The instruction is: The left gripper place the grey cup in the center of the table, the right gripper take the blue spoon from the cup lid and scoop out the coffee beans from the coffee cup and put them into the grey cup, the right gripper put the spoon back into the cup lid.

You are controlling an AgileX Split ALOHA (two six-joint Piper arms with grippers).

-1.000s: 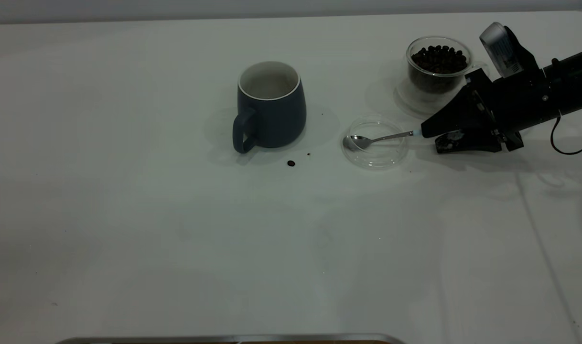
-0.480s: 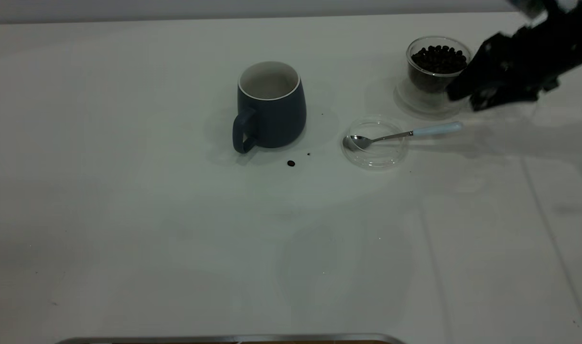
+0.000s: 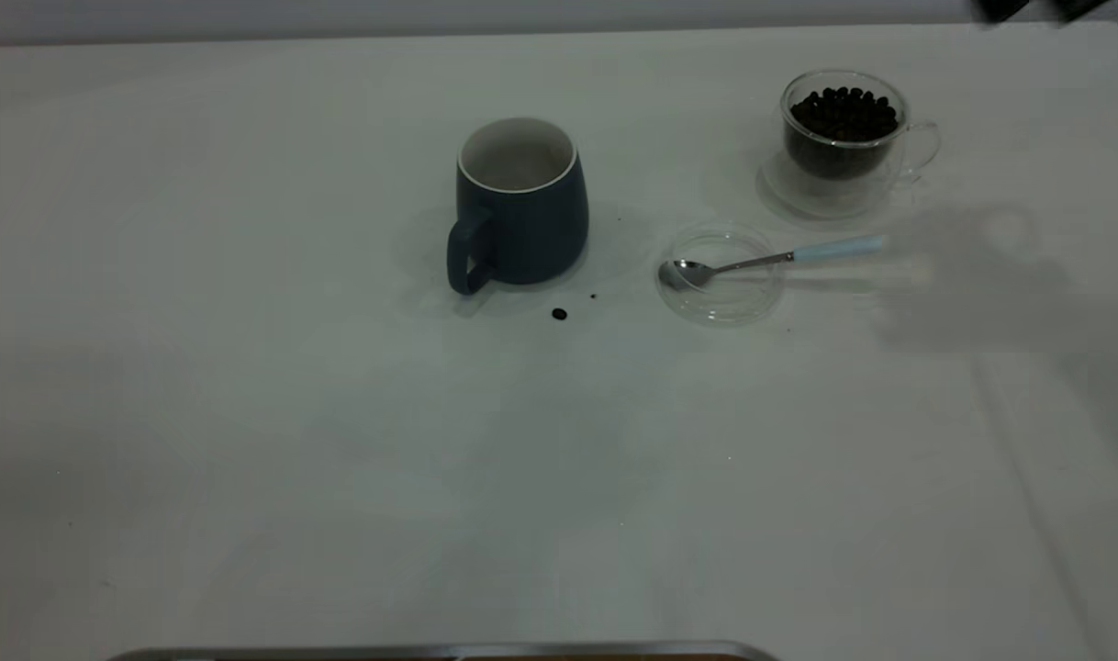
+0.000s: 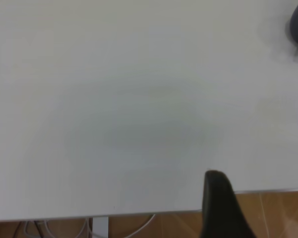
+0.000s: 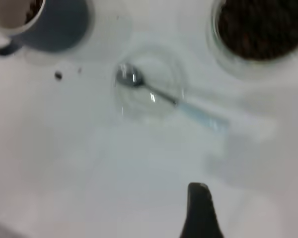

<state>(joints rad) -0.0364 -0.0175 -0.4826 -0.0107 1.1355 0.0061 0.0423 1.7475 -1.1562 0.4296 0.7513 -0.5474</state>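
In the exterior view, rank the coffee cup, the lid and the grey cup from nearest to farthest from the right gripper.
The right gripper sits at the view's top right edge.
1. coffee cup: far right, just below it.
2. lid: right of centre, nearer the front.
3. grey cup: at the centre.

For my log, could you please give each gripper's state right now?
Left gripper: holds nothing visible, open.
Right gripper: raised above the blue spoon, open.

grey cup [image 3: 520, 202]: no lettering or brand
coffee cup [image 3: 844, 138]: plain glass, nothing printed
blue spoon [image 3: 770, 261]: no marking readable (handle blurred in the right wrist view)
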